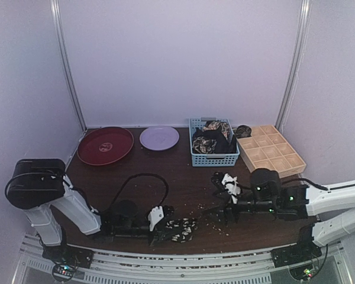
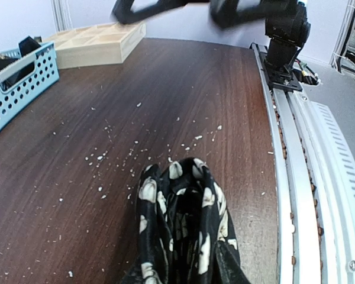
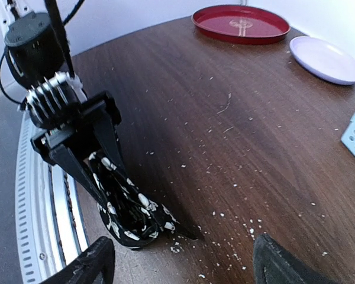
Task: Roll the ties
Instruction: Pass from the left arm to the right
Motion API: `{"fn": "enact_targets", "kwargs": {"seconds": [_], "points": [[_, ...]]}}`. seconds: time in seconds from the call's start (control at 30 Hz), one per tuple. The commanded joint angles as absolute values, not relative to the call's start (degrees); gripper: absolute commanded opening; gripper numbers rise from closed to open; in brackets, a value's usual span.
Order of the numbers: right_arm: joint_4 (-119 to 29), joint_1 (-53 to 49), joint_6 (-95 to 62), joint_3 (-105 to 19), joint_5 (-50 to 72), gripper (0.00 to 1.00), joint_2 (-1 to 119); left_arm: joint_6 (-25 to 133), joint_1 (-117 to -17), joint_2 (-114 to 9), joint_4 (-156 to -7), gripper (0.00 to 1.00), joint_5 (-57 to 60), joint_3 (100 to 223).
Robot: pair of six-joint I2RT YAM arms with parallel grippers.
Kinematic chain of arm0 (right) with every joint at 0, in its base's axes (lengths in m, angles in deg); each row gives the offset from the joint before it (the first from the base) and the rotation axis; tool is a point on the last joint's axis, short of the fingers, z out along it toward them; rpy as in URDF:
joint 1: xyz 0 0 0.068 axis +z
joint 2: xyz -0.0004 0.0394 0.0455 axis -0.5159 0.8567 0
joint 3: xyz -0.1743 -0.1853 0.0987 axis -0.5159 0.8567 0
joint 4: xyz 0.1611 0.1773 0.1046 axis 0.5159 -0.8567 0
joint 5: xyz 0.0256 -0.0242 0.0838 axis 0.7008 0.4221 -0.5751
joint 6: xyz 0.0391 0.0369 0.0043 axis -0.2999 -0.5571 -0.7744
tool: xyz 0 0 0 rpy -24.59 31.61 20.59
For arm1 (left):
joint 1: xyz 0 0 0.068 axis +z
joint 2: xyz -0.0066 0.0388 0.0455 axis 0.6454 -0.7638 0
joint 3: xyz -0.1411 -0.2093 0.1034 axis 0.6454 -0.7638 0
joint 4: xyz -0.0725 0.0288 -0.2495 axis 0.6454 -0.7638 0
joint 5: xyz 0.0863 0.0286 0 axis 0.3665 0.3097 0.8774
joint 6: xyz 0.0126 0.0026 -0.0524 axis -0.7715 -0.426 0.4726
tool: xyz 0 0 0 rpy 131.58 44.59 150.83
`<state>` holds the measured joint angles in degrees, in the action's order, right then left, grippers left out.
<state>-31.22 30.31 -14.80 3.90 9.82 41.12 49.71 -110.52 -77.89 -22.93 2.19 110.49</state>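
Note:
A tie (image 1: 182, 229), black with cream flowers, is held just over the dark table near the front edge. My left gripper (image 1: 164, 227) is partly open and opening, with the fabric looped over the fingers in the left wrist view (image 2: 183, 225). In the right wrist view the same tie (image 3: 127, 207) hangs in the left arm's black fingers (image 3: 77, 160). My right gripper (image 3: 180, 266) stands open just right of the tie with nothing between its fingertips; in the top view it (image 1: 220, 214) is a little apart from the tie. More ties (image 1: 212, 137) lie heaped in the blue basket (image 1: 215, 158).
A tan gridded wooden tray (image 1: 271, 151) stands at the back right beside the basket, with a dark bundle (image 1: 242, 131) at its far corner. A red plate (image 1: 105, 145) and a lavender plate (image 1: 159, 138) sit at the back left. Pale crumbs (image 2: 112, 154) dot the tabletop. A metal rail (image 2: 296, 177) runs along the near edge.

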Motion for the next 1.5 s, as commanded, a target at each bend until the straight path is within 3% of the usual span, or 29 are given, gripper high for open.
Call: {"fn": "enact_targets", "kwargs": {"seconds": [0.0,0.13,0.53,1.03,1.3,1.47], "points": [[-25.4,30.6,-5.7,0.6,0.6,0.83,50.4,46.0,-111.5,-80.3,-8.5,0.29,4.2,107.0],[-20.7,31.2,-1.7,-2.2,-3.5,0.89,57.0,45.8,-112.1,-84.0,-4.5,0.31,2.6,105.5],[-19.1,31.6,-0.5,-5.3,-13.0,0.9,65.6,47.0,-113.2,-87.8,0.8,0.37,1.8,105.0],[-19.7,35.0,1.4,-5.9,-7.9,0.93,71.5,45.8,-113.5,-92.4,4.2,0.44,5.0,104.9],[-20.7,35.3,3.8,-7.4,-5.8,0.86,73.9,44.9,-113.7,-93.0,2.4,0.45,6.1,105.4],[-22.0,35.4,4.4,-8.5,-5.0,0.79,76.0,44.5,-113.8,-93.3,2.3,0.52,6.5,105.4]]}}
